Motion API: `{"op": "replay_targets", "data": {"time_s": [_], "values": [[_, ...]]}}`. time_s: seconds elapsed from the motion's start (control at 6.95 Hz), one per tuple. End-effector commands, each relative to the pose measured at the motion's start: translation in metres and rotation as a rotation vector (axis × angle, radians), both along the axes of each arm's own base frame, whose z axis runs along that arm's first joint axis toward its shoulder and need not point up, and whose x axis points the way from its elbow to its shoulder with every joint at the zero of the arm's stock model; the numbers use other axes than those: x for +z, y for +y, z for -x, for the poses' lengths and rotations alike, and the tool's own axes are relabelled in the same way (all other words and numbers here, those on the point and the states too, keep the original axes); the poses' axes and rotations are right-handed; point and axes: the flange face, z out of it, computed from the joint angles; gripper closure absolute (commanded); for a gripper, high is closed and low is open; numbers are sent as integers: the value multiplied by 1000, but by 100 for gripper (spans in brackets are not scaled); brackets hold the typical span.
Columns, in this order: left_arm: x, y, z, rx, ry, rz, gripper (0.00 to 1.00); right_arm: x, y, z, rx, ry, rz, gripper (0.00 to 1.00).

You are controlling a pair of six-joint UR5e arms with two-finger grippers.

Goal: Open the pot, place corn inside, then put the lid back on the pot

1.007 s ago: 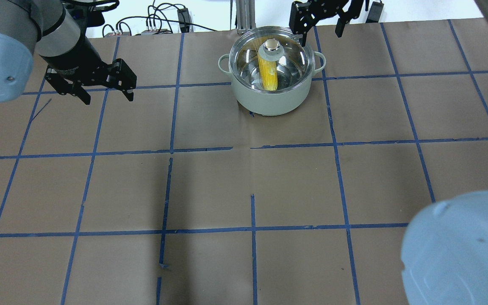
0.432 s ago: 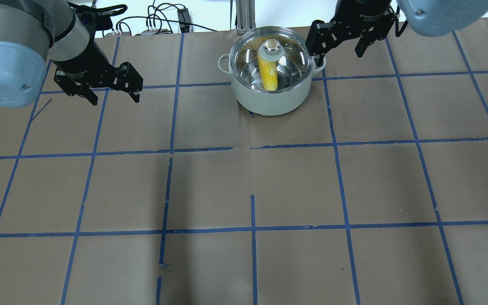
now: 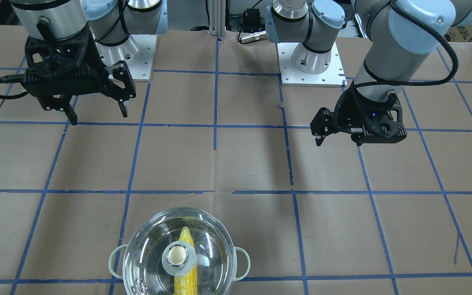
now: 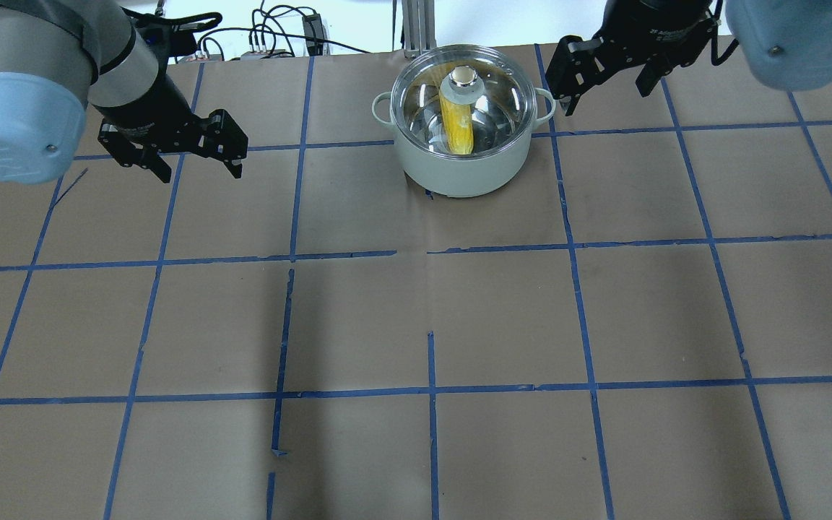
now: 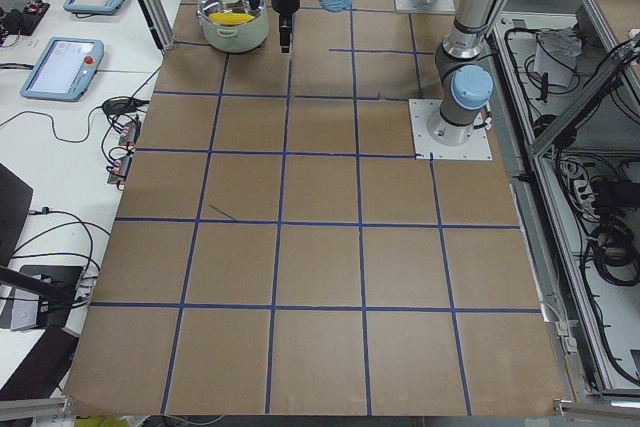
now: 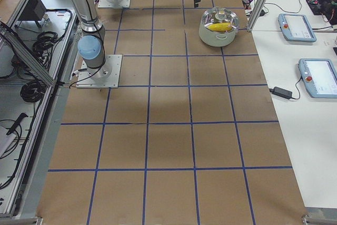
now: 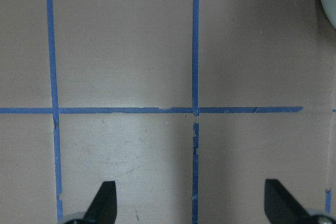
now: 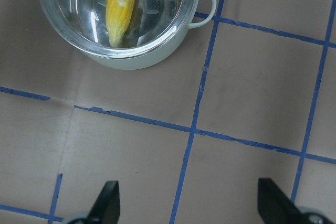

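Lying inside the pot (image 4: 459,173), far on the surface (image 4: 416,318), the corn (image 4: 457,126) sat under the lid (image 4: 499,108); left end effector (image 4: 199,172) and right end effector (image 4: 604,100) gaped empty; nothing seemed left.

A: Obstacles on the table (image 4: 459,325)?
B: One: pot (image 4: 463,170) at the far edge, lid (image 4: 506,101) seated, knob (image 4: 464,78) upstanding at centre.
A: Passage?
B: Bare surface from left gripper (image 4: 199,173) to pot, and across the whole near half. The right gripper (image 4: 605,95) hangs raised near the pot's handle (image 4: 547,105), apart. Both jaws spread wide. Open air above the knob.
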Motion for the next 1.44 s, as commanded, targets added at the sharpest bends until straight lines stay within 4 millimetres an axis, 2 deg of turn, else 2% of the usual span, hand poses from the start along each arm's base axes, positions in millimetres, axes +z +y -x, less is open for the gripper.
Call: {"op": "replay_targets", "data": {"time_s": [0.0,0.43,0.86,1.29], "values": [[-1,-2,0,-14,5,5,0,2,3,0,-3,2,2,7],[-10,-9,-2,3,5,-6,0,0,1,0,-3,2,2,7],[-6,-24,3,21,8,10,0,-3,-1,0,-5,5,-4,7],[-6,-23,6,6,6,9,0,-23,4,4,-10,30,-36,7]]}}
